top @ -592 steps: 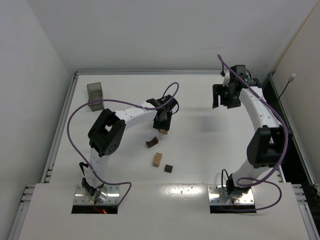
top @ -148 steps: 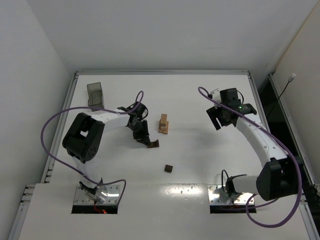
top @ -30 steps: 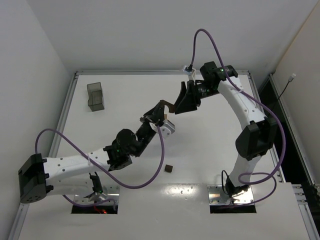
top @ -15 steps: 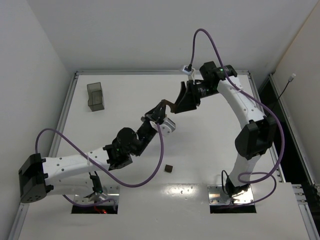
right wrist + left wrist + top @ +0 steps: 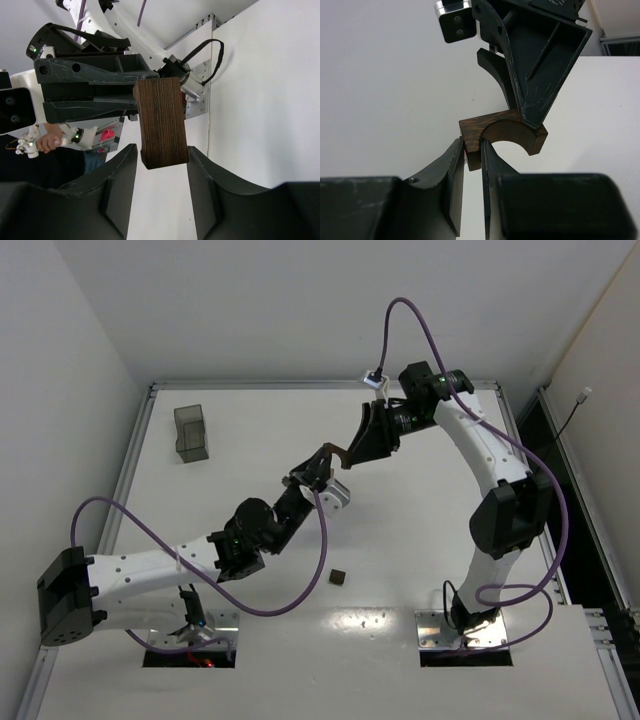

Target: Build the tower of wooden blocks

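Observation:
A dark brown arch-shaped block [image 5: 338,452] hangs in the air above the table's middle. My left gripper [image 5: 471,152] is shut on one leg of the arch block [image 5: 502,135]. My right gripper [image 5: 161,151] reaches in from the far side, its jaws open around the other end of the arch block [image 5: 160,122], with thin gaps on both sides. In the top view the left gripper [image 5: 325,458] and right gripper [image 5: 352,450] meet at the block. The wood block tower is hidden, likely behind my left wrist.
A small dark cube [image 5: 338,577] lies on the table [image 5: 430,520] near the front middle. A translucent grey bin [image 5: 190,432] stands at the back left. Both arms stretch over the table's middle, and purple cables loop around them.
The right gripper's jaws have narrowed around the arch block. The left gripper now holds the arch block, and both arms have risen a lot.

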You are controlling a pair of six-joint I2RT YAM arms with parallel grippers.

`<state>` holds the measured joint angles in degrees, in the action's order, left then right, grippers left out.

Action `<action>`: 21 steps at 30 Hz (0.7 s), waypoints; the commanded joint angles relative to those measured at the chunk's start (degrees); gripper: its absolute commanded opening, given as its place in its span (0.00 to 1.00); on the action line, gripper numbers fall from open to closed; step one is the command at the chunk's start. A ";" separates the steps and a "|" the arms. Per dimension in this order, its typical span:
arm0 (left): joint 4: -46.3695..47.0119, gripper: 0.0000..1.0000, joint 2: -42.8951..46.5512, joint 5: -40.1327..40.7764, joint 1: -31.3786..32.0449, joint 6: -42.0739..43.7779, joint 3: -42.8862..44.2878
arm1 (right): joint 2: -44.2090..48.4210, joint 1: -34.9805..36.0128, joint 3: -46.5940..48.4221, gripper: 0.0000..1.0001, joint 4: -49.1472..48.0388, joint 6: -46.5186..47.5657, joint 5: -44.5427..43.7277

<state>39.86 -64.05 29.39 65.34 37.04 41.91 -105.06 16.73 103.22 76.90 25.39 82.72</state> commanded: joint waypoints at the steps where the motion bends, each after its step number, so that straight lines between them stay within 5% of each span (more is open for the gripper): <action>1: 2.33 0.00 0.42 -0.65 0.58 0.05 -0.43 | 1.26 1.20 1.20 0.39 -2.20 -0.34 8.69; 9: 2.33 0.00 -0.11 -1.17 0.58 0.05 -0.43 | 1.78 2.34 1.19 0.13 -4.13 -2.18 8.69; 12: -0.04 0.23 -0.11 -1.17 0.58 -1.00 -0.43 | 1.78 2.34 1.19 0.00 -4.13 -2.18 8.69; 15: -1.18 0.48 -0.11 -0.65 0.58 -1.61 -0.43 | 2.31 2.34 0.15 0.00 -4.13 -1.48 8.69; 21: -2.94 0.71 0.42 0.41 0.58 -3.81 0.71 | 3.54 1.20 -2.75 0.00 -4.13 -0.43 8.69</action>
<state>36.71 -64.05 30.06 65.52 35.83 41.69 -104.51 18.11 101.95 73.56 23.35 82.74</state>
